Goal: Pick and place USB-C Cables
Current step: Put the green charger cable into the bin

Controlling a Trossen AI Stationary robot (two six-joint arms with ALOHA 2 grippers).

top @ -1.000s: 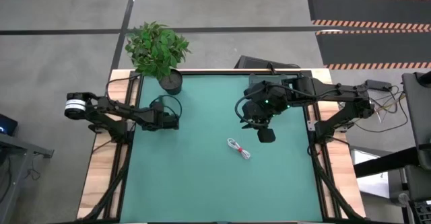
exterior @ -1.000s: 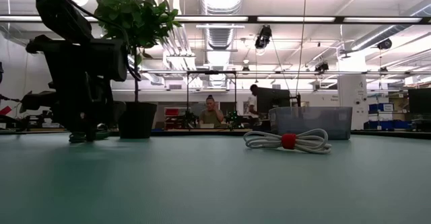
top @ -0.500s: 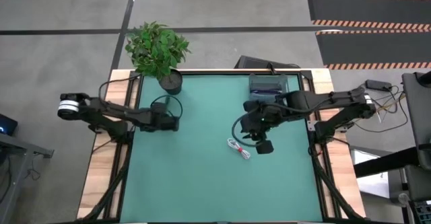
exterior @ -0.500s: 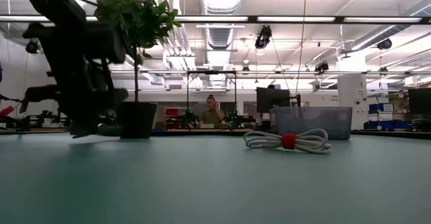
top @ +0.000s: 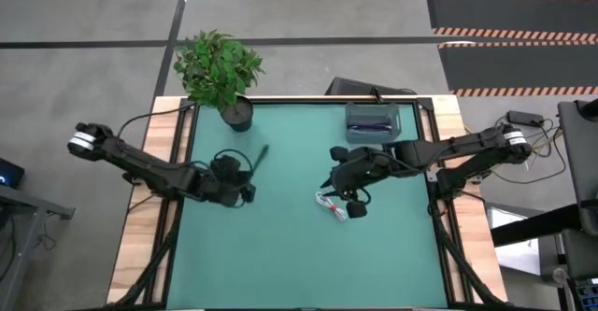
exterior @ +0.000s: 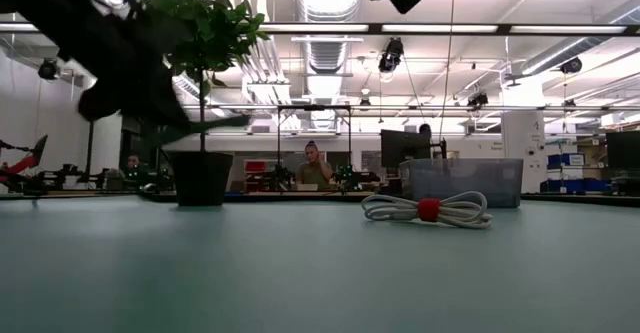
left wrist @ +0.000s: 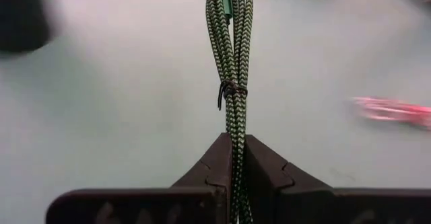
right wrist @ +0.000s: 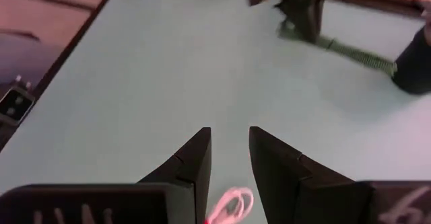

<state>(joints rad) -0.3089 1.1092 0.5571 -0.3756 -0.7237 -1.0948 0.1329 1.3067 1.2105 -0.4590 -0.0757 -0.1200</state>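
Observation:
My left gripper (top: 247, 178) is over the table's left half, shut on the dark green USB-C cable (top: 259, 153), which also shows in the low view (exterior: 215, 125). The white cable with a red tie (top: 330, 204) lies flat on the green mat (exterior: 428, 210). My right gripper (top: 351, 206) hangs open just right of and above it; in its wrist view (right wrist: 229, 150) the white cable's loop (right wrist: 229, 204) shows between the fingers. No other cables lie on the mat. My left gripper pinches the dark green cable bundle between its two fingers (left wrist: 236, 153), on the stretch below its thin dark tie (left wrist: 229, 93). The bundle runs on from the fingertips in line with them, toward the table's far edge. It is lifted clear of the mat (exterior: 215, 125), nearly level.
A clear plastic bin (top: 372, 117) stands at the far edge, right of centre. A potted plant (top: 220, 68) stands at the far left corner, its dark pot (exterior: 203, 178) close to the left arm. Open mat lies toward the near edge. People sit in the room beyond.
My left gripper has risen from the mat, shifted a little toward the near edge and tipped, lifting the dark green cable clear. My right gripper has moved from beside the bin toward the near edge and slightly left, ending beside the white cable, which has stayed still.

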